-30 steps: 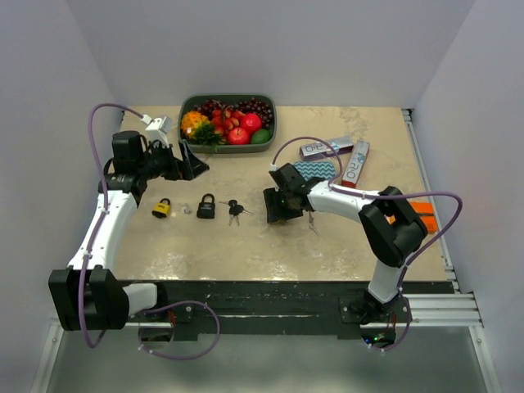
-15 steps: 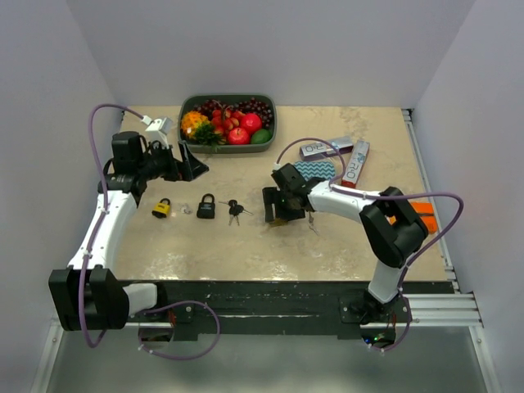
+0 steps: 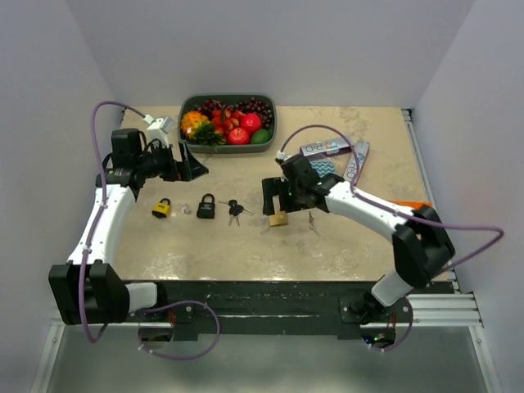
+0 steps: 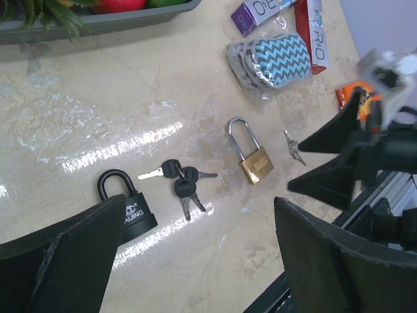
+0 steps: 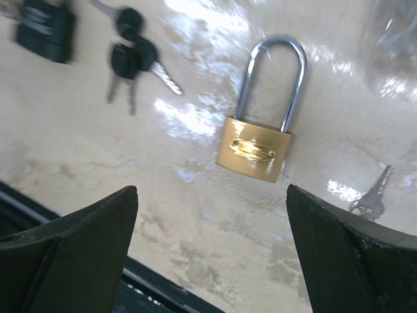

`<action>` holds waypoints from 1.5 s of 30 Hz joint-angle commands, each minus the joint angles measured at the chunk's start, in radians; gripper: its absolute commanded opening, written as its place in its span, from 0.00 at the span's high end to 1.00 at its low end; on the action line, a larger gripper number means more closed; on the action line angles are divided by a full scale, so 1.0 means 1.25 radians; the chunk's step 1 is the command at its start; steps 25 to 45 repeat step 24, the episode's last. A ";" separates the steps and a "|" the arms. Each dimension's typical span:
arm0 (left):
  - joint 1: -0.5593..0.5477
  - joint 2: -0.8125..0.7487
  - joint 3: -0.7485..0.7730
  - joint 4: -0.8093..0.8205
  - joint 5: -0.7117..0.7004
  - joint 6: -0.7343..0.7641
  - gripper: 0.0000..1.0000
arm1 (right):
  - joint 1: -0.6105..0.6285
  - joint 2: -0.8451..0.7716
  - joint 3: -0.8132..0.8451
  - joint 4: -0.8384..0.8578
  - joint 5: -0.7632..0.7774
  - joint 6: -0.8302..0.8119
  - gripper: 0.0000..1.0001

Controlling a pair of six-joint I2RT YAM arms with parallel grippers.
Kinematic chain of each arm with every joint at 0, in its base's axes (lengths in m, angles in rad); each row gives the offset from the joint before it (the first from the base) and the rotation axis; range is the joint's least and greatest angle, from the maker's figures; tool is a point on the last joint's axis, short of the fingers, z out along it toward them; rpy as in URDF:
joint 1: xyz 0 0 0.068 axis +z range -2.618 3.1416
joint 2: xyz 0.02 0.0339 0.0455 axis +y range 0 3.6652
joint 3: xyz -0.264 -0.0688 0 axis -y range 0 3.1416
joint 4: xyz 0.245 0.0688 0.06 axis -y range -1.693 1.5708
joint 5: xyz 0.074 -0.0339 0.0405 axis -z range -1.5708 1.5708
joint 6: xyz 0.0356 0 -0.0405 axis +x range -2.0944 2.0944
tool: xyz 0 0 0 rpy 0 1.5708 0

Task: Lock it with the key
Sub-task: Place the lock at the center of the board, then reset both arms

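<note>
The brass padlock (image 3: 278, 219) lies flat on the table (image 3: 246, 254), right of centre, with its shackle pointed away from the arm bases. In the right wrist view both shackle legs are seen to meet the body. The right gripper (image 3: 273, 199) is held just above and behind the padlock, with the jaws spread wide and nothing between them. The padlock is framed between the two fingers (image 5: 71, 254) without being touched. Two silver keys joined together are found on the table just to the right of the brass padlock, apart from it.

To the left of the brass padlock, a bunch of black-headed keys (image 3: 234, 210) is spread on the surface. Beyond it lie a black padlock (image 3: 205, 206) and, further left, a yellow padlock (image 3: 162, 208). A small pale item between these two padlocks cannot be identified.

The left gripper (image 3: 195, 166) is held above the table at the far left, just in front of the fruit tray (image 3: 229, 148), with the jaws fully parted and empty.

Behind the right gripper, a chevron-patterned pouch (image 4: 270, 59), a purple box (image 4: 257, 10) and a red-and-white box (image 4: 318, 32) are grouped together. An orange packet (image 4: 355, 98) is partly hidden by the right arm. The brass padlock is fully visible in both wrist views.
</note>
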 commanded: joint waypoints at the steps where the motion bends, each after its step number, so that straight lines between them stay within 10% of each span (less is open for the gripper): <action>1: 0.010 0.008 0.040 -0.046 0.038 0.040 0.01 | -0.015 -0.147 0.044 0.016 0.002 -0.105 0.01; 16: -0.058 0.011 -0.093 -0.024 -0.280 0.280 0.01 | -0.298 -0.573 -0.156 0.024 0.075 -0.276 0.01; 24: -0.192 -0.043 -0.143 0.006 -0.338 0.272 0.01 | -0.322 -0.605 -0.210 0.028 0.054 -0.281 0.01; 45: -0.192 -0.043 -0.143 0.006 -0.338 0.272 0.01 | -0.322 -0.605 -0.210 0.028 0.054 -0.281 0.01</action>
